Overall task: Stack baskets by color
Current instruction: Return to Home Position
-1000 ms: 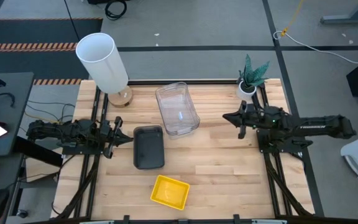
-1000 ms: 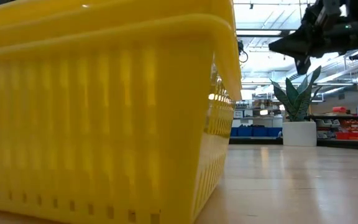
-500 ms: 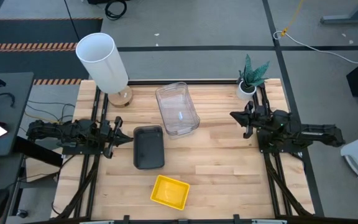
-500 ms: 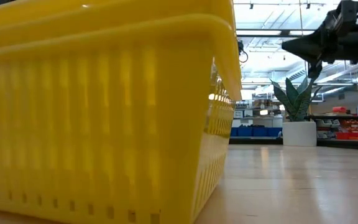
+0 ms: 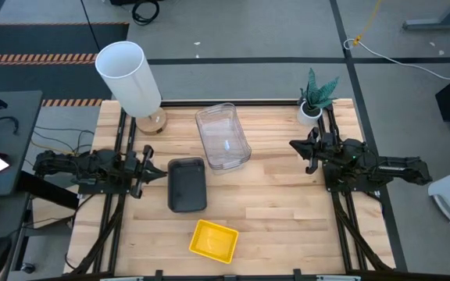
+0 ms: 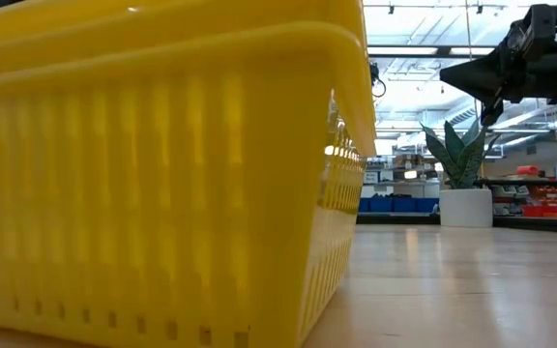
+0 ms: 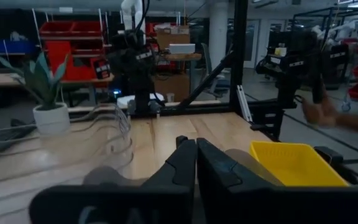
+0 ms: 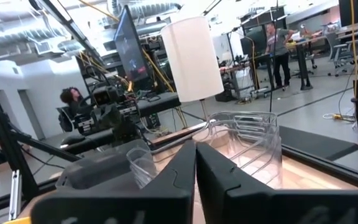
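Observation:
Nested clear baskets (image 5: 223, 137) stand at the table's far middle, their layered walls showing in the right wrist view (image 8: 247, 140). A dark grey basket (image 5: 187, 185) sits just nearer and to the left. Yellow baskets (image 5: 214, 240) rest near the front edge and fill the low view (image 6: 162, 174). My left gripper (image 5: 164, 176) hovers shut at the left side, pointing level at the grey basket and apart from it. My right gripper (image 5: 291, 145) hovers shut at the right side, pointing toward the clear baskets, well short of them.
A tall white cylinder (image 5: 128, 76) on a round wooden foot stands at the far left corner. A small potted plant (image 5: 316, 97) stands at the far right. Bare wood lies between the baskets and my right gripper. A person's hand (image 7: 319, 112) shows beyond the table.
My right gripper has drawn back toward the table's right edge, its arm folding in. It has stayed shut and held nothing. The baskets have not moved.

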